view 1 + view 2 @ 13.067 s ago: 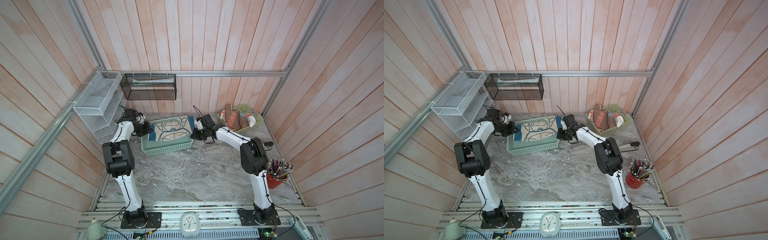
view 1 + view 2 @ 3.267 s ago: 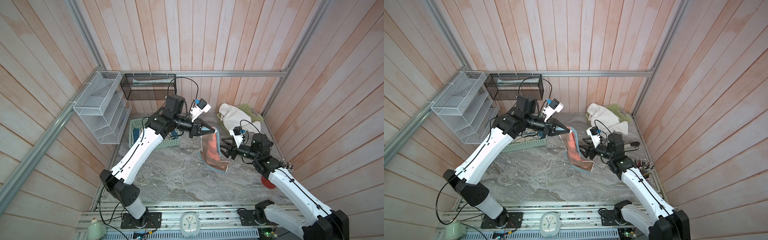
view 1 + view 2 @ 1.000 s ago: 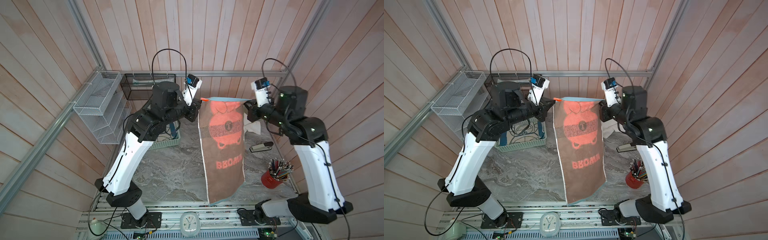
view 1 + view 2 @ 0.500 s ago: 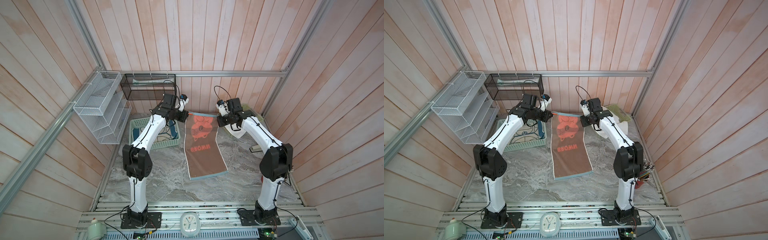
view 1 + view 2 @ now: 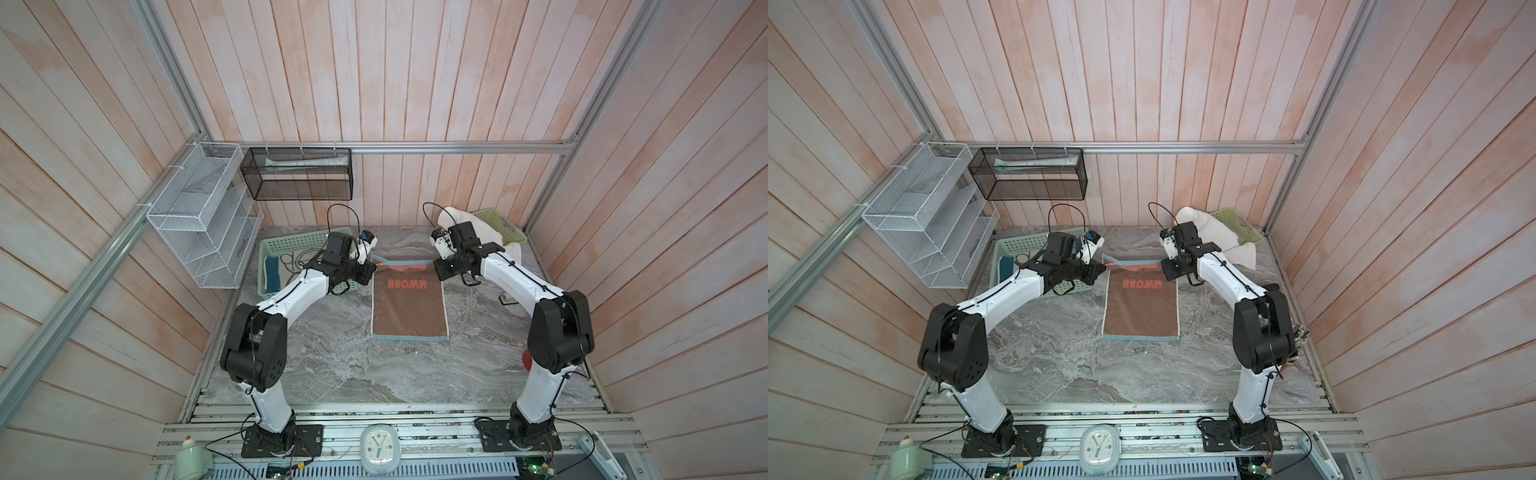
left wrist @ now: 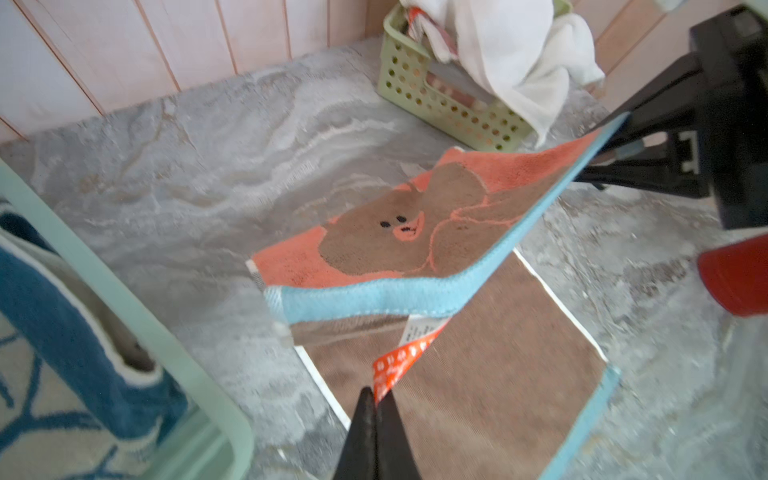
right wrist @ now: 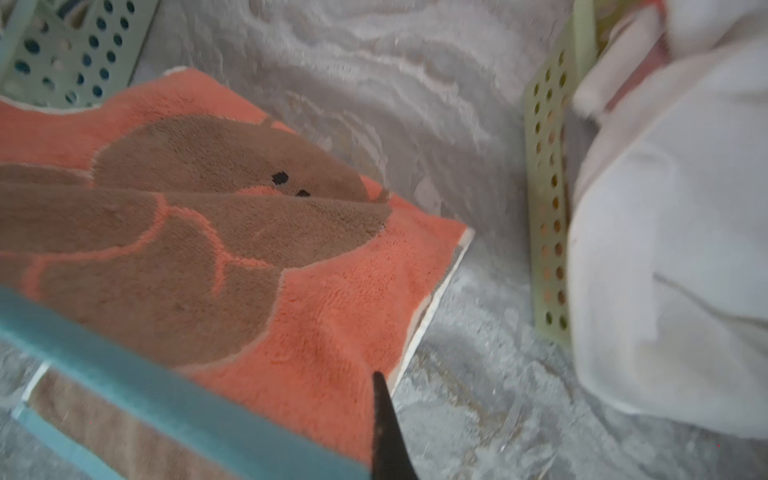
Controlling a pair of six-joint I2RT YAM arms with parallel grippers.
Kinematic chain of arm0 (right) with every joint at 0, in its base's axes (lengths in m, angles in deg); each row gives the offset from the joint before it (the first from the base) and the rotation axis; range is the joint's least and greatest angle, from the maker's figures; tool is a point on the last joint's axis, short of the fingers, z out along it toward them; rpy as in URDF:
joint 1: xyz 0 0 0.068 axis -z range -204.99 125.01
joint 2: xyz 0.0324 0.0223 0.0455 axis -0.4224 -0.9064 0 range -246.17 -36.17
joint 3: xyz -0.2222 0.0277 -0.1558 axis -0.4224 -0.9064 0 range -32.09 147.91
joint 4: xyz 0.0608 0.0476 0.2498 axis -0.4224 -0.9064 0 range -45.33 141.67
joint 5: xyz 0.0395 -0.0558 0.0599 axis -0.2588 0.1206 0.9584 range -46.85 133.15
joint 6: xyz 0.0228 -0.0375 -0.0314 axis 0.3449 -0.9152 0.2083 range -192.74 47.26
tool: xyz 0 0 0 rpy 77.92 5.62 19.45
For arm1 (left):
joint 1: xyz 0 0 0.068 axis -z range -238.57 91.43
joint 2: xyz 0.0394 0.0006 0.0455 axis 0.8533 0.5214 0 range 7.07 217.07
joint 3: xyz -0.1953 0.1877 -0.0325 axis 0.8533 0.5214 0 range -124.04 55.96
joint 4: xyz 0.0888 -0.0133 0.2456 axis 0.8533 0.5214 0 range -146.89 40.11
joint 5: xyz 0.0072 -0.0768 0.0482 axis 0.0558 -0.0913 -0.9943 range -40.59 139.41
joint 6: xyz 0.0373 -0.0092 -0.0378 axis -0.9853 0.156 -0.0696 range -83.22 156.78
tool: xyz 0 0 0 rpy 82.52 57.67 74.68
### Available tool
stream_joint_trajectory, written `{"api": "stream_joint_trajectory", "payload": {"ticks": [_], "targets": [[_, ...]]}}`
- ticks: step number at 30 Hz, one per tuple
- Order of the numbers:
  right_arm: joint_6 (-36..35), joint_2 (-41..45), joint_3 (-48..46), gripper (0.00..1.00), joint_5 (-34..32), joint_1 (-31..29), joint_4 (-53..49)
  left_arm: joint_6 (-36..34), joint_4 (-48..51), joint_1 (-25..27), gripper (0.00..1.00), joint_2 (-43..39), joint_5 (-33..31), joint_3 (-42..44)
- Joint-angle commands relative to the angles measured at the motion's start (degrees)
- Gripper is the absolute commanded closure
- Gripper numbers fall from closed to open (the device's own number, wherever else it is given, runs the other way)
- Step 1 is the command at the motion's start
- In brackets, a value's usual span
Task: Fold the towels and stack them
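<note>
Towel (image 5: 409, 307) lies on the table (image 5: 324, 357), brown side up, its far end lifted with the coral face showing. Your left gripper (image 6: 376, 405) is clenched on its orange tag (image 6: 399, 361). Your right gripper (image 5: 436, 267) pinches the opposite far corner. The raised hem spans the 2.

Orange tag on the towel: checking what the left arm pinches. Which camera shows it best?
The left wrist view: the orange tag is close and sharp, its tip pinched in the shut left end effector, attached to the coral towel. Both top views show only a tiny orange sliver; the right wrist view does not show it.
</note>
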Motion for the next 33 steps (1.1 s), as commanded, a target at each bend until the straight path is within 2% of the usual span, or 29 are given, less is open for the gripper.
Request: {"api": "stream_joint_trajectory", "payload": {"ticks": [1,2,5,6,8,10,14,18,21,26,33], "targets": [[4.13,5.37,-8.94,0.97,-2.22,0.38,1.57,4.89,-7.37,0.15,1.0,-4.24,-3.47,9.87],[5.41,6.72,-12.57,0.9,-1.01,0.01,2.24,6.3,-8.27,0.9,0.97,-5.41,-3.61,12.72],[9.22,10.67,-20.51,0.64,2.93,-0.97,3.26,10.75,-9.97,2.27,0.78,-8.61,-3.77,19.94],[10.39,12.44,-22.53,0.58,4.54,-1.13,3.7,11.99,-10.43,2.37,0.7,-10.17,-4.0,22.14],[12.27,15.84,-25.77,0.51,7.3,-1.21,4.28,13.88,-10.86,2.41,0.62,-13.16,-4.74,25.83],[13.69,19.15,-28.1,0.49,8.76,-1.18,4.67,15.32,-10.92,2.32,0.59,-15.81,-5.54,28.36],[16.92,22.59,-30.65,0.48,7.36,-0.91,6.08,20.89,-10.76,2.27,0.58,-17.86,-6.1,30.1],[22.0,20.32,-30.36,0.48,7.3,0.1,6.44,31.92,-9.46,2.33,0.59,-14.77,-5.87,28.3],[25.87,17.17,-30.54,0.48,10.11,0.44,6.96,39.3,-10.92,2.28,0.58,-11.88,-4.4,27.8],[29.96,13.91,-33.1,0.48,13.04,0.43,10.63,43.75,-14.55,2.21,0.56,-7.19,-2.72,27.67],[30.88,11.17,-32.96,0.48,12.14,0.46,11.69,46.89,-19.95,2.19,0.55,-1.15,0.8,26.61]]}}
